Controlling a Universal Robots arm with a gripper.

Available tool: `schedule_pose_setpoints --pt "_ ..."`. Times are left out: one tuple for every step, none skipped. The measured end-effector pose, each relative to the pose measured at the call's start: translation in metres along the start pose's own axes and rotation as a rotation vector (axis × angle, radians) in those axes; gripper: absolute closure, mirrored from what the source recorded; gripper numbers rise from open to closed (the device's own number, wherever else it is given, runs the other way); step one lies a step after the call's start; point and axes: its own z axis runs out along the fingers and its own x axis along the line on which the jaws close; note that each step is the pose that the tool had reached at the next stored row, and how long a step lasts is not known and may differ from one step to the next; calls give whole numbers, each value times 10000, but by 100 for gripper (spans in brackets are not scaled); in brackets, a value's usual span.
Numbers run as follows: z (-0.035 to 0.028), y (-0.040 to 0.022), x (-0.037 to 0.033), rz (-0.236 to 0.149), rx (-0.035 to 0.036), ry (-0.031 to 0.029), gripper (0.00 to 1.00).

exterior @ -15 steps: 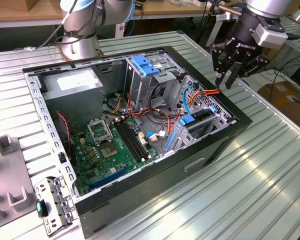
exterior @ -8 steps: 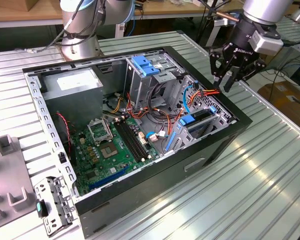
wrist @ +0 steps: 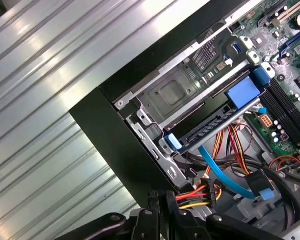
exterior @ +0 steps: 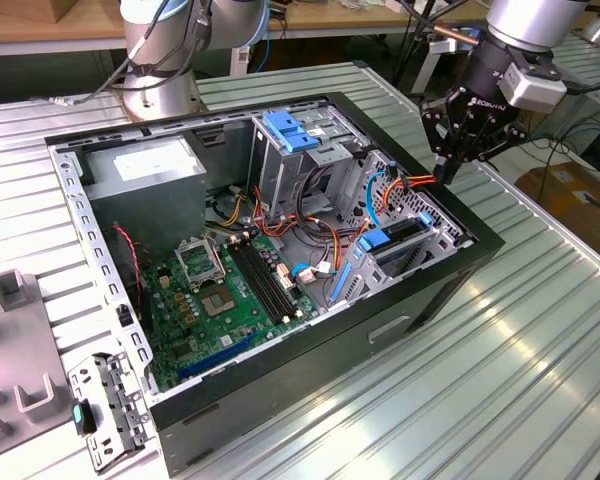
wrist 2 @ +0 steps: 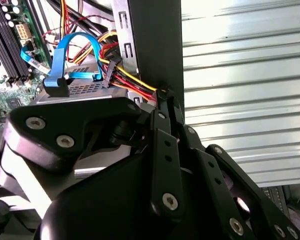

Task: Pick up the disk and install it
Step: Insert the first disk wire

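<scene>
Blue-framed disk (exterior: 395,240) lies inside the computer case (exterior: 450,285), below the closed claw (exterior: 446,172).

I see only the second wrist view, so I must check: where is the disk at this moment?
Observer: In the first wrist view, the disk sits in the metal bay at the case's corner.
Operator: Does the gripper hold it?
Observer: No. In the exterior view the gripper is shut over the case's rim, apart from the disk.
Operator: What else is blue there?
Observer: A ribbed blue clip tops the tall grey cage, deeper inside the case.
</scene>
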Motion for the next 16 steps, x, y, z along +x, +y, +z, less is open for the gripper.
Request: schedule_pose_setpoints --pt "0 -1 1 0 0 0 84" --pt "-1 -1 2 0 -1 1 84" --pt "-1 3 -1 0 -1 2 84" --pt "-1 12 -11 -1 0 0 84" --pt "-2 35 -34 -1 -1 1 84" --pt "-2 62 -60 0 -1 1 84" --pt "-3 78 -71 0 -2 2 84" --pt "-3 82 -71 8 -2 2 84" --pt "-2 82 -71 102 -5 -1 84" --pt "-2 82 -72 220 -9 -3 84" --pt "-2 82 -72 457 -19 -7 84" --pt "-2 82 -72 670 -28 -11 84" --pt "-2 82 -72 829 -35 -13 84" --pt "-2 82 -72 1035 -43 -17 84" --pt "-2 84 -75 1095 -44 -18 84" --pt "-2 102 -98 1102 -46 -18 84"
